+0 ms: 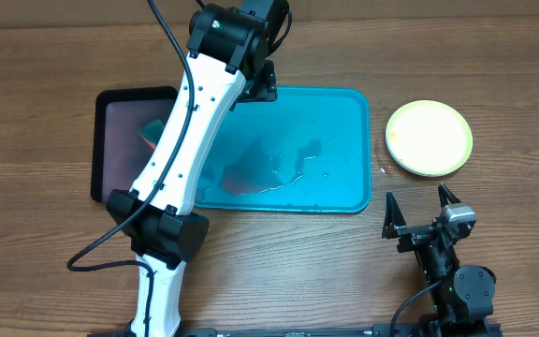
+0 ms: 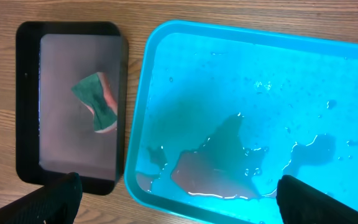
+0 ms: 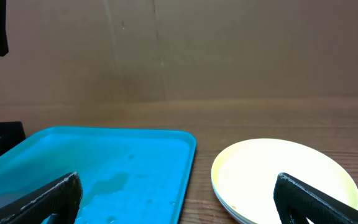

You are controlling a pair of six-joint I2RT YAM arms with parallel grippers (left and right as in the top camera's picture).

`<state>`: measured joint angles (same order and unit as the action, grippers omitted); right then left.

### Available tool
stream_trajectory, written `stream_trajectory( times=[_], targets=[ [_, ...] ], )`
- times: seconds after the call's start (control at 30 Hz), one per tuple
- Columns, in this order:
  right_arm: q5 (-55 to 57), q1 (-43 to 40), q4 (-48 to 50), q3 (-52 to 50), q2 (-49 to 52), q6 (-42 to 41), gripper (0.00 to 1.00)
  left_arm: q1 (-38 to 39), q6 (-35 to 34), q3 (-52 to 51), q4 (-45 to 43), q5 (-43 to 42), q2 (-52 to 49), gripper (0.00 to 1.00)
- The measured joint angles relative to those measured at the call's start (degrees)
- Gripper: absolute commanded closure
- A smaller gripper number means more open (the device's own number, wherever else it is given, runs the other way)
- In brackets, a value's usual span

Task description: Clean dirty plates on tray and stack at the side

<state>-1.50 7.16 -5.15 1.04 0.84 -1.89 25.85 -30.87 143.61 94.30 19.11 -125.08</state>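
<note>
The turquoise tray [image 1: 335,122] lies mid-table, wet, with no plates on it; it also shows in the left wrist view [image 2: 260,62] and the right wrist view [image 3: 104,162]. The plates [image 1: 429,139] are stacked on the table right of the tray. A yellow-green one is on top [image 3: 284,174], and a paler rim shows beneath it. My left gripper [image 2: 182,202] is open and empty, high above the tray's left part. In the overhead view its arm mostly hides the left gripper [image 1: 258,86]. My right gripper [image 1: 417,201] is open and empty, in front of the stack [image 3: 179,202].
A reddish-tinted puddle [image 1: 260,173] lies in the tray's front left [image 2: 216,174]. A black tray with a pinkish inside [image 1: 110,140] stands left of it, holding a green and orange sponge [image 2: 97,102]. A tan wall stands behind the table.
</note>
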Motion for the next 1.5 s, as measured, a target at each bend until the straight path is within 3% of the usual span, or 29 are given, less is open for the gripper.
stream_trajectory(
  times=[0.3,0.47,0.6,0.8,0.93,1.27,1.5],
  targets=[
    [0.02,0.00,-0.02,0.00,0.00,0.00,0.00,0.00,0.02,0.00,-1.70,0.24,0.00,0.00],
    [0.02,0.00,0.02,0.00,0.00,0.02,0.00,0.00,2.16,-1.09,-15.34,0.22,0.37,0.00],
    [0.02,0.00,0.00,0.00,0.00,0.00,0.00,0.00,4.57,-7.63,-26.77,-1.36,3.61,0.00],
    [0.00,0.00,0.00,0.00,0.00,0.00,0.00,0.00,7.10,-31.34,-48.72,-3.04,18.18,0.00],
    [0.00,0.00,0.00,0.00,0.00,0.02,0.00,0.00,9.31,-46.69,-58.80,-3.56,30.29,0.00],
    [0.00,0.00,0.00,0.00,0.00,0.02,0.00,-5.14,17.35,-79.97,-68.08,-6.56,63.14,0.00],
    [0.00,0.00,0.04,0.00,0.00,0.00,0.00,-12.85,20.57,-108.08,-83.27,-10.91,84.52,0.00]
  ],
)
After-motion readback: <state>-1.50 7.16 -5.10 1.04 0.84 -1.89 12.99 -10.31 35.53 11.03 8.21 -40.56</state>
